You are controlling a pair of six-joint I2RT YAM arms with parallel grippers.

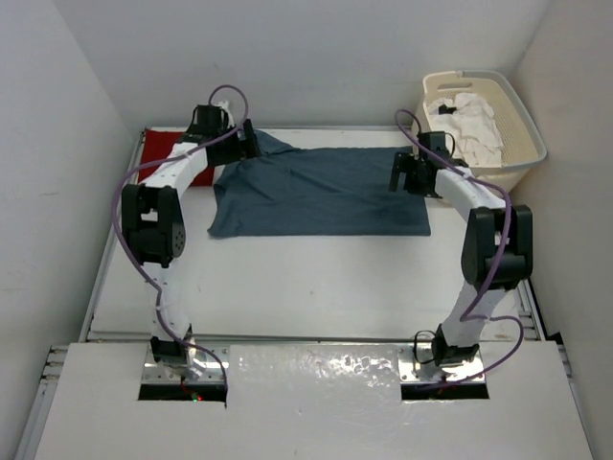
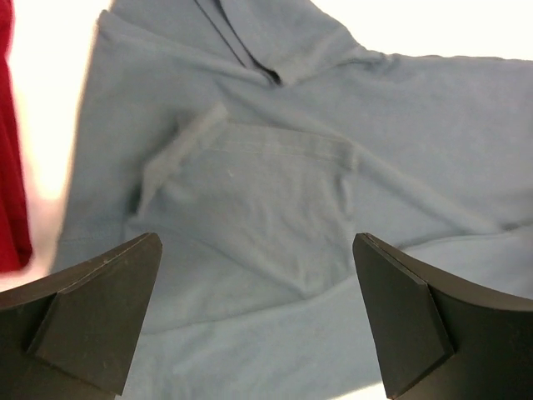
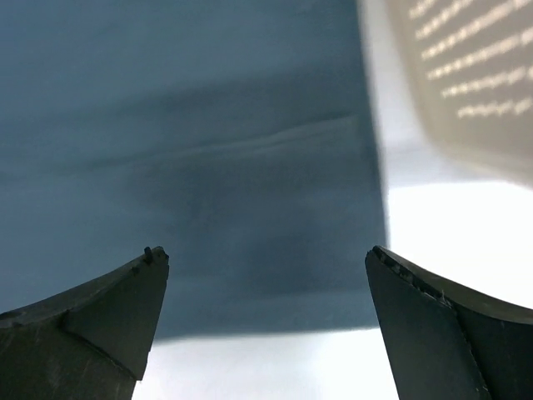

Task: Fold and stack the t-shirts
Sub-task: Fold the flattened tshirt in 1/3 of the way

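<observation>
Blue-grey t-shirt [image 1: 321, 192] lying spread on counter [image 1: 316, 278]

The left gripper [image 2: 258, 250] is hovering wide open over its collar end, the right gripper [image 3: 266, 258] equally open over its hem corner, both gripping nothing. The white t-shirt [image 1: 469, 125] is sitting in the basket [image 1: 527, 144]

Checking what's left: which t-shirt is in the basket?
The white t-shirt, crumpled in the basket; the blue-grey t-shirt is spread on the table, the red t-shirt beside it.
</observation>
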